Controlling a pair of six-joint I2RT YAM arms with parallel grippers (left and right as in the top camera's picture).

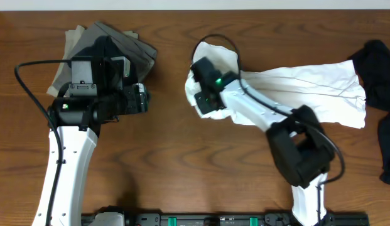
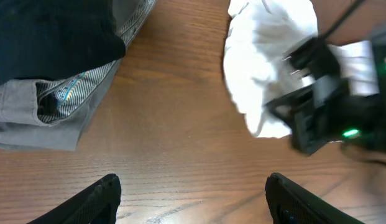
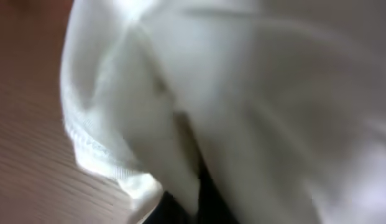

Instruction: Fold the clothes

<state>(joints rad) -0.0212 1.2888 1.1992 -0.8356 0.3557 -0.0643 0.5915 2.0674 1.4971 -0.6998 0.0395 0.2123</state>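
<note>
1. My left jaws are spread wide above the bare worktop [image 2: 180, 124], pinching nothing.
2. My right jaws sit at the bunched end of the white garment [image 1: 295, 85]. Blurred cloth fills that wrist view, so I cannot tell whether they pinch it.
3. The white garment stretches from centre toward 3 o'clock, meeting a dark garment [image 1: 380, 63] there.
4. A folded grey pile [image 1: 119, 44] lies at 10 o'clock, partly under my left arm.

right tool [image 1: 203, 102]: tips perhaps buried in white cloth [image 3: 242, 93]; blurred | black garment [image 1: 378, 63]: cut by right edge
</note>
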